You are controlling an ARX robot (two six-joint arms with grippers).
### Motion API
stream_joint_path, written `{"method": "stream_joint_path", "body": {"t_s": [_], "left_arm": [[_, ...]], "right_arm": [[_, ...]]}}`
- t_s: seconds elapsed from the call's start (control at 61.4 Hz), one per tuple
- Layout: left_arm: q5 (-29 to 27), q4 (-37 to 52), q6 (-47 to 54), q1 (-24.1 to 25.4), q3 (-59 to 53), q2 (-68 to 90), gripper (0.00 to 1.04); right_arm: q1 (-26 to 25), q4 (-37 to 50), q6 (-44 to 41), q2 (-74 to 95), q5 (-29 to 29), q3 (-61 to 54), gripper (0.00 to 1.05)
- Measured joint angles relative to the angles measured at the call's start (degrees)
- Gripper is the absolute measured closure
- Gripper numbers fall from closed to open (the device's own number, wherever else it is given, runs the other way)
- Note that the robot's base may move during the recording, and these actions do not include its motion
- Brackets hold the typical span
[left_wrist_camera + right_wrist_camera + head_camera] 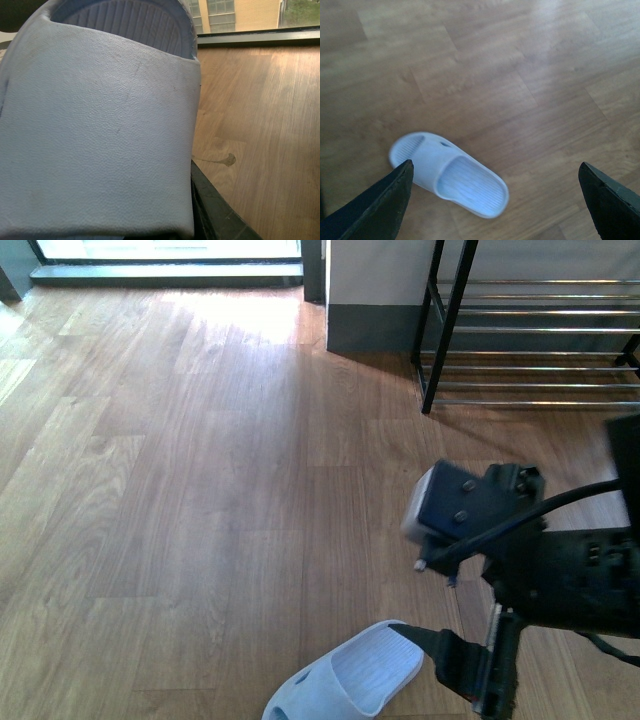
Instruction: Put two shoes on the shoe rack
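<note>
The shoes here are light blue slippers. One slipper [350,680] hangs low at the front view's bottom edge, toe end in my left gripper [440,648], which is shut on it. In the left wrist view that slipper's strap [95,125] fills most of the picture, with one black finger [215,210] against its side. The other slipper [450,172] lies flat on the wood floor in the right wrist view, below my right gripper [495,172], which is open and well above it. The shoe rack [540,353], black frame with chrome rods, stands at the far right by the wall.
Wood floor [180,490] spreads wide to the left and the middle. A grey-skirted wall corner [370,330] sits just left of the rack. A glass door threshold [160,270] runs along the far edge.
</note>
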Motion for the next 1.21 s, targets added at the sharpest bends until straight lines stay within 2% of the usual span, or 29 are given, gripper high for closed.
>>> {"method": "stream_joint_path", "body": {"t_s": [0.261, 0.424, 0.619, 1.075, 1.206], "left_arm": [[0.0, 0.0, 0.0, 0.0, 0.0, 0.0, 1.03], [0.0, 0.0, 0.0, 0.0, 0.0, 0.0, 1.03], [0.0, 0.0, 0.0, 0.0, 0.0, 0.0, 1.03], [0.0, 0.0, 0.0, 0.0, 0.0, 0.0, 1.03], [0.0, 0.0, 0.0, 0.0, 0.0, 0.0, 1.03]], "right_arm": [[-0.2, 1.7, -11.2, 23.9, 4.7, 10.8, 0.09], [0.7, 3.2, -16.2, 36.3, 4.9, 15.3, 0.09], [3.3, 4.6, -16.6, 45.5, 4.0, 20.8, 0.09], [8.7, 6.6, -12.3, 53.2, 2.0, 27.1, 0.09], [9.0, 6.7, -11.4, 54.5, 2.4, 28.3, 0.23]]}}
